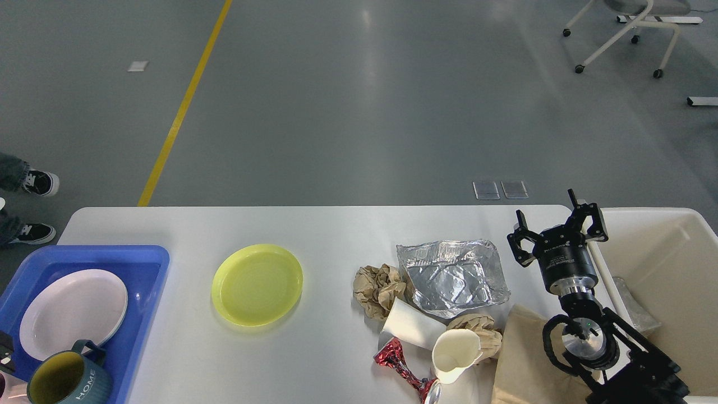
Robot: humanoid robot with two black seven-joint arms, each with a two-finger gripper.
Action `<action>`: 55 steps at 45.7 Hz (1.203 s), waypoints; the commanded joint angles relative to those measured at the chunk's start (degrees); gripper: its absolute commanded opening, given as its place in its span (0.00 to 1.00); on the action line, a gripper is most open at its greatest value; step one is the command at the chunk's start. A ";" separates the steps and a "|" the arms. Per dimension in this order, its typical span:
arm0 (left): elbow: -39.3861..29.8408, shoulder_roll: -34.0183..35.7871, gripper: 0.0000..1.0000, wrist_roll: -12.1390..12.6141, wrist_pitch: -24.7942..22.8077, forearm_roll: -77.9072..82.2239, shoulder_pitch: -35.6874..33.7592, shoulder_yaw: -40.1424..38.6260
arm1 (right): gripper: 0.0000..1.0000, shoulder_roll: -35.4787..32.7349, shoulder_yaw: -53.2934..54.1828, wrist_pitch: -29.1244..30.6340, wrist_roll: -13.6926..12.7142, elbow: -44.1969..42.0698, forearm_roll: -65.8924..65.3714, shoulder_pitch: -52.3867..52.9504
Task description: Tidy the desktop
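The desktop (336, 230) is a wide white-grey table top. On it lie a yellow plate (257, 284), a crushed foil tray (451, 278), crumpled brown paper (378, 289), two white paper cups (412, 325) (454, 353), a red wrapper (398, 362) and a brown paper bag (521, 359). My right gripper (555, 221) is open and empty, held above the table's right end between the foil tray and the bin. A dark sliver of my left arm (4, 345) shows at the left edge beside the mug; its fingers cannot be told apart.
A blue tray (84, 255) at the left holds a white plate (73, 311) and a teal mug (67, 379). A cream bin (673, 269) stands off the right end with some foil inside. A person's shoes (36, 182) are on the floor at the left.
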 commanded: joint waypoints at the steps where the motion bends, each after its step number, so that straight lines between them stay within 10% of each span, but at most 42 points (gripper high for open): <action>1: 0.00 0.27 0.95 0.26 -1.93 0.00 -1.25 0.52 | 1.00 0.01 0.00 0.02 0.00 0.00 0.00 0.00; 21: 0.00 -4.11 0.96 0.08 -3.33 0.00 -32.52 29.25 | 1.00 0.01 0.00 0.02 0.00 0.00 0.00 0.00; 39: -0.70 -23.36 0.96 0.00 -3.33 -3.60 -55.38 35.05 | 1.00 0.01 0.00 0.02 0.00 0.00 0.00 0.00; 55: -20.38 -39.80 0.95 -0.18 -3.33 -23.02 -77.44 44.90 | 1.00 -0.07 0.00 -0.07 0.00 0.00 0.00 0.00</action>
